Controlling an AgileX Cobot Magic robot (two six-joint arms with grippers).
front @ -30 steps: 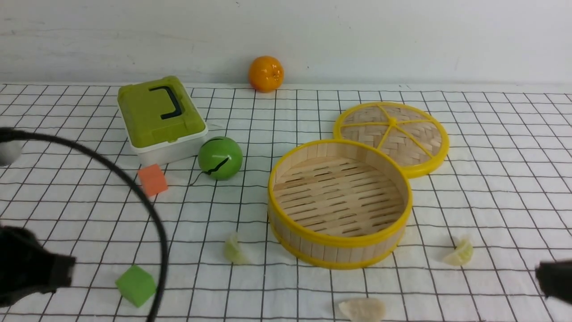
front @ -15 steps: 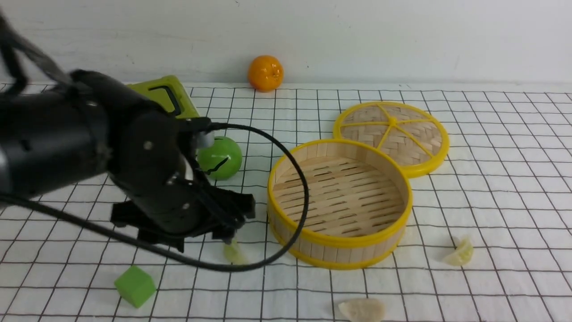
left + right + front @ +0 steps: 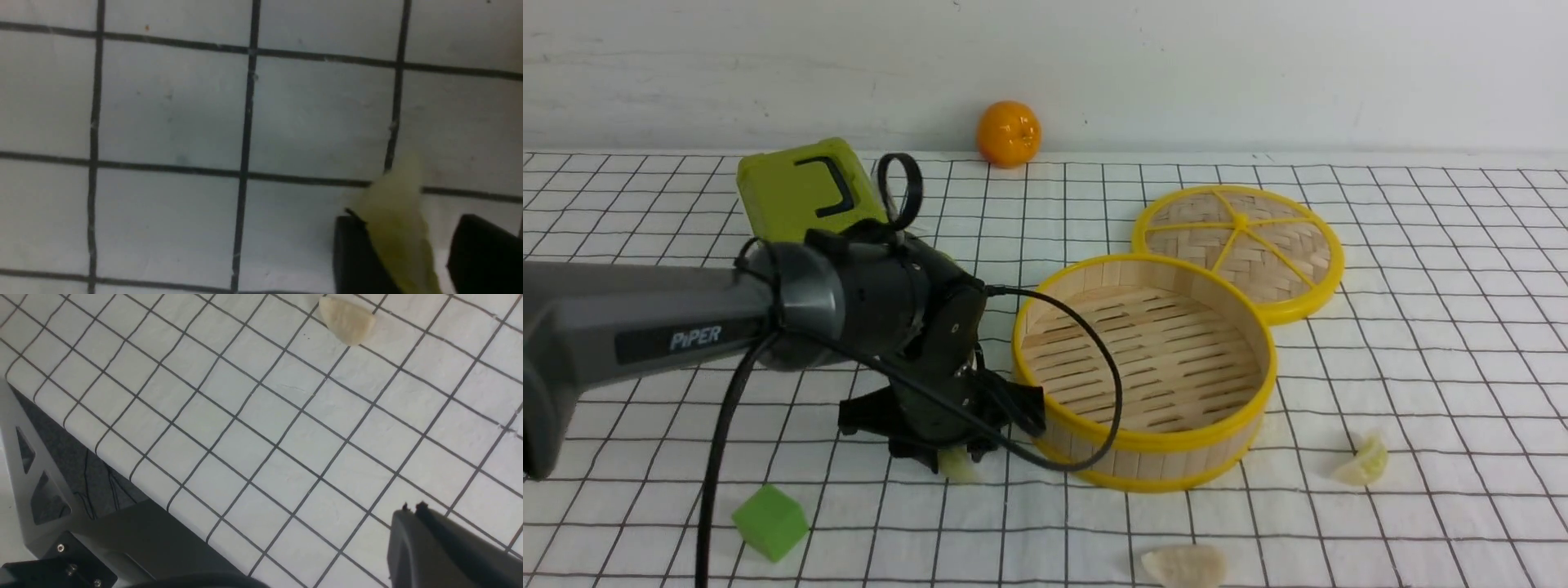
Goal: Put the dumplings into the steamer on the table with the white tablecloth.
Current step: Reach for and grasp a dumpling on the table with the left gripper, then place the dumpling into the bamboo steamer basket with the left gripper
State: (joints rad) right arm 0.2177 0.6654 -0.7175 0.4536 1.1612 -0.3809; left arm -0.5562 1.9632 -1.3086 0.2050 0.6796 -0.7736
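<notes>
The round bamboo steamer (image 3: 1143, 445) stands with nothing in it on the white tablecloth (image 3: 1421, 327). One pale green dumpling (image 3: 956, 464) lies just left of the steamer's front wall. My left gripper (image 3: 952, 453) is down over it, open. In the left wrist view the dumpling (image 3: 394, 212) sits between the two black fingers: one touches it, the other stands a little apart. A second dumpling (image 3: 1362, 461) lies right of the steamer and a third (image 3: 1184, 565) lies at the front edge. My right gripper (image 3: 412, 508) is shut and holds nothing, with that cream dumpling (image 3: 347, 319) ahead of it.
The woven lid (image 3: 1237, 249) lies flat behind the steamer on the right. A green box (image 3: 800, 192) and an orange (image 3: 1008, 133) stand at the back. A green cube (image 3: 769, 521) sits front left. The left arm's cable (image 3: 1094, 359) loops against the steamer wall.
My left arm swung in from the left and came down over the dumpling beside the steamer. Its jaws opened wide, then narrowed around the dumpling. The right gripper left the front view.
</notes>
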